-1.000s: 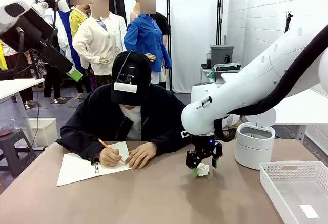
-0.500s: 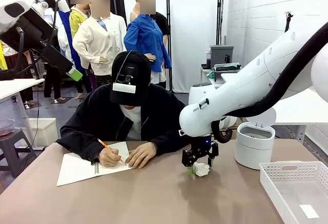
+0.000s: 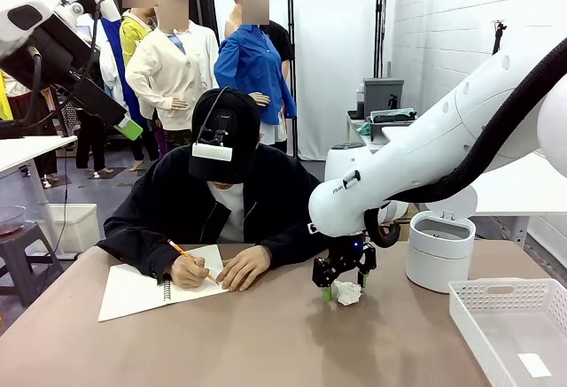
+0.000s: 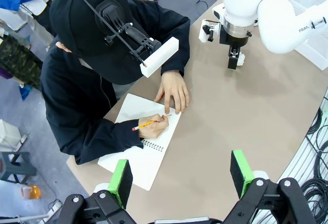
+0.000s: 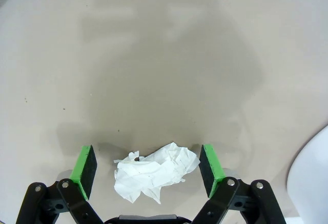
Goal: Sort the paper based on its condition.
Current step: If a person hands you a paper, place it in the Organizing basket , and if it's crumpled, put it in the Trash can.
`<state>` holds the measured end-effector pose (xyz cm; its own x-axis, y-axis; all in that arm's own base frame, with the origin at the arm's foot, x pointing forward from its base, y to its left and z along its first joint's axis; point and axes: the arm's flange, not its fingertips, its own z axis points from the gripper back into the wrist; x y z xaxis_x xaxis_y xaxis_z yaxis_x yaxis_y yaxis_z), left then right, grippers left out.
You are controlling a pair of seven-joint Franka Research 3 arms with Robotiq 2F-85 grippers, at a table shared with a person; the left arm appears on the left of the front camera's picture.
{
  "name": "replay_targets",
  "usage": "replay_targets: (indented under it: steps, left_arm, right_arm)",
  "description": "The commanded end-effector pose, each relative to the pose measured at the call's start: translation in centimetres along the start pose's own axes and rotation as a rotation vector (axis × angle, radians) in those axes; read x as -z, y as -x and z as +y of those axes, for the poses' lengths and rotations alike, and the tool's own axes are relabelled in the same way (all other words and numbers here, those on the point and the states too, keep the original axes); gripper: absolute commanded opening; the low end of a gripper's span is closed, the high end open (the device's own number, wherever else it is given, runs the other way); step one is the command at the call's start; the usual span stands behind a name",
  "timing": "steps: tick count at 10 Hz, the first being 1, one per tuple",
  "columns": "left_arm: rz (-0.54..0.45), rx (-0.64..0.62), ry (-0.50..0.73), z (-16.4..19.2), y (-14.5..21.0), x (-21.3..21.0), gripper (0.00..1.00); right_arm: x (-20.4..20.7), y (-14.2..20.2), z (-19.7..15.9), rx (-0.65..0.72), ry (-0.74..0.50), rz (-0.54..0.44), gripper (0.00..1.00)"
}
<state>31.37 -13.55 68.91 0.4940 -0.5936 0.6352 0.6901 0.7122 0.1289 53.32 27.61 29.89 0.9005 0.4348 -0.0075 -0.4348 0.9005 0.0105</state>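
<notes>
One crumpled paper wad (image 5: 155, 177) lies on the brown table (image 3: 266, 343), directly between the spread green pads (image 5: 84, 170) of the right gripper (image 5: 147, 168). In the right wrist view a clear gap shows only on the left side of it, so nothing grips it yet. In the front view the same wad (image 3: 347, 292) sits under that gripper (image 3: 344, 274), near the round white bin (image 3: 439, 250) and well apart from the person's spiral notebook (image 3: 142, 290).

It looks very light, soft and springy: thin tissue-like paper, loosely balled, likely to compress a good deal before the pads bite and to slide on the smooth table if nudged from one side only. The bulkier middle seems the best place to pinch, not the thin flap at its lower edge.

High above the table, the left gripper (image 4: 180, 172) hangs with its jaws wide apart and empty.
</notes>
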Motion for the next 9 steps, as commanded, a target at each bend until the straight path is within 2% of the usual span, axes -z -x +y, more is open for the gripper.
replay_targets:
  steps: [1, 4, 7, 9]
  left_arm:
    - [0.003, -0.001, 0.000, 0.00, 0.06, -0.05, 1.00]
    - [0.003, -0.001, 0.000, 0.00, 0.06, -0.05, 1.00]
    - [0.003, -0.001, 0.000, 0.00, 0.06, -0.05, 1.00]
    - [0.003, -0.001, 0.000, 0.00, 0.06, -0.05, 1.00]
  right_arm:
    - [0.04, 0.05, -0.20, -0.009, 0.001, 0.005, 1.00]
    - [0.00, 0.00, 0.00, 0.000, 0.000, 0.000, 0.98]
    - [0.05, 0.10, -0.50, 0.023, -0.013, -0.002, 0.41]
    - [-0.70, 0.37, -0.22, 0.082, 0.001, 0.034, 0.41]
